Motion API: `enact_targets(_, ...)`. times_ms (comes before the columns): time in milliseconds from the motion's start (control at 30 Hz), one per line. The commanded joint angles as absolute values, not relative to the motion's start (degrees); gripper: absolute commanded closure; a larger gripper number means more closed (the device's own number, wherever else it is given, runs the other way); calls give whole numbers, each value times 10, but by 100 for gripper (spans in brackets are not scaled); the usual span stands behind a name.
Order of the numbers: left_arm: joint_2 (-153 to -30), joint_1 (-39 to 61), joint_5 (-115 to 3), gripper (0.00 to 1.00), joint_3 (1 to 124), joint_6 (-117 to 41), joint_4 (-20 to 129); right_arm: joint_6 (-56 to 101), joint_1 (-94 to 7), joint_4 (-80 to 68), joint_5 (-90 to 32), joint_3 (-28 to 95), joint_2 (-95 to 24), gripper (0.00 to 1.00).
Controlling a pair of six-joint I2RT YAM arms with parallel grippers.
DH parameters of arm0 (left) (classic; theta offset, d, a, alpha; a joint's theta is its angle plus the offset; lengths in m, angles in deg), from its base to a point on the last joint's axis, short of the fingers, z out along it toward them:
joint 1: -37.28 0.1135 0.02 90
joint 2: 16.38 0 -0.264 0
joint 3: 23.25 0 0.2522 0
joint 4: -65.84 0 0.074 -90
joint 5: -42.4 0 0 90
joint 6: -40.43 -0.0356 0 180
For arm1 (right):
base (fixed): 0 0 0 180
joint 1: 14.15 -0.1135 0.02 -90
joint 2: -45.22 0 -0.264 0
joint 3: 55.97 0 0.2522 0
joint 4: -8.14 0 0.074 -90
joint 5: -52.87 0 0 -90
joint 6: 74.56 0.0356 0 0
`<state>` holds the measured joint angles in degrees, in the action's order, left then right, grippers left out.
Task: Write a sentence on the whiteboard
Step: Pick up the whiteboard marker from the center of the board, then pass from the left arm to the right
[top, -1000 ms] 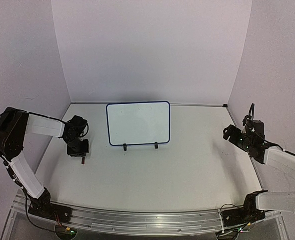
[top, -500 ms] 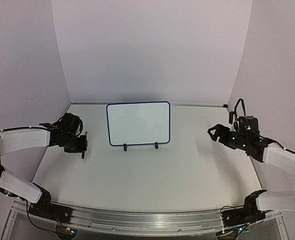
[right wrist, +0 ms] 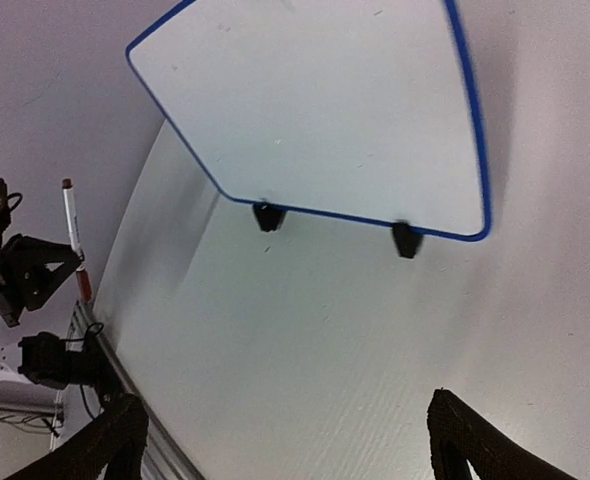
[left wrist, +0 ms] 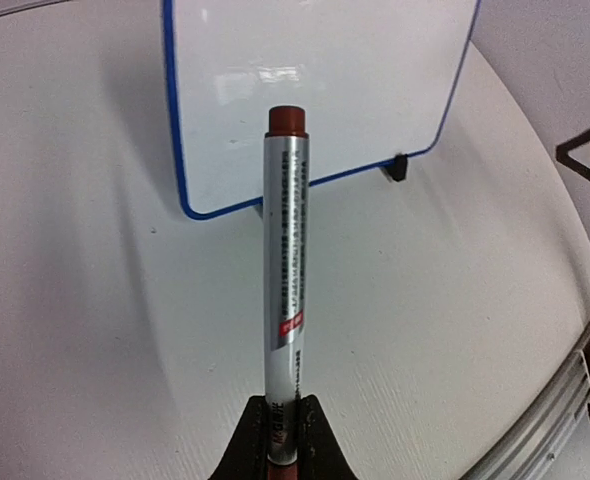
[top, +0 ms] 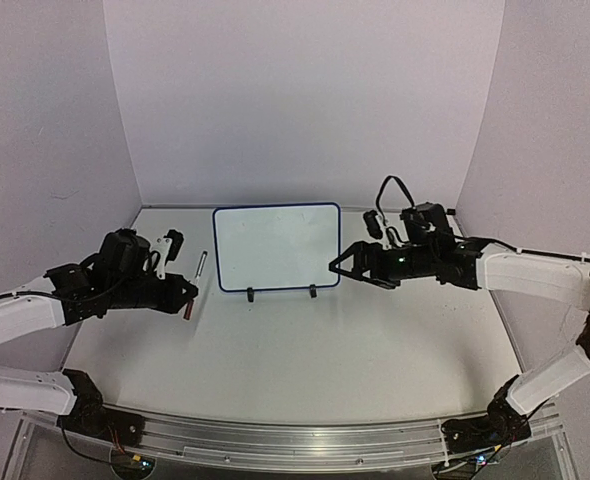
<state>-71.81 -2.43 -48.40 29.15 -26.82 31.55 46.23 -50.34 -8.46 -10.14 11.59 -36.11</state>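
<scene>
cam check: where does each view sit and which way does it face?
Top external: above and behind the robot, looking down the table at the whiteboard; left arm and right arm show.
Left wrist: on the left arm, looking along the marker held in the left claw, toward the whiteboard.
Right wrist: low over the table, facing the whiteboard; open right claw tips at bottom edge.
Both wrist views share the whiteboard and marker.

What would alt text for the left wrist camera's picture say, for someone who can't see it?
A silver marker with a red end is gripped upright between the left arm's black fingers, pointing toward a blank, blue-framed whiteboard. The board stands on small black feet on a white table.
</scene>
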Motion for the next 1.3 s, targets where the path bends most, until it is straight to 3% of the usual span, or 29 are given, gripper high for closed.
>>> enact_targets(0, -743, -90, -541, 100, 329, -296, 353, 491, -539, -64, 6, 196, -418, 8)
enact_targets(233, -819, -166, -604, 100, 391, -342, 370, 505, -555, -64, 135, 271, -494, 17)
enact_targets(433, -875, -188, -667, 100, 427, -371, 373, 498, -577, -83, 174, 286, -525, 23)
enact_targets(1033, -956, -188, -749, 100, 504, -439, 333, 489, -606, -83, 254, 317, -573, 76)
enact_targets(1167, -965, -188, -740, 100, 508, -438, 340, 488, -606, -83, 245, 308, -568, 100)
enact_targets(1200, -966, -188, -738, 93, 507, -434, 345, 486, -606, -83, 231, 305, -563, 100)
enact_targets(1267, -965, -188, -735, 67, 499, -419, 363, 482, -605, -84, 206, 301, -554, 100)
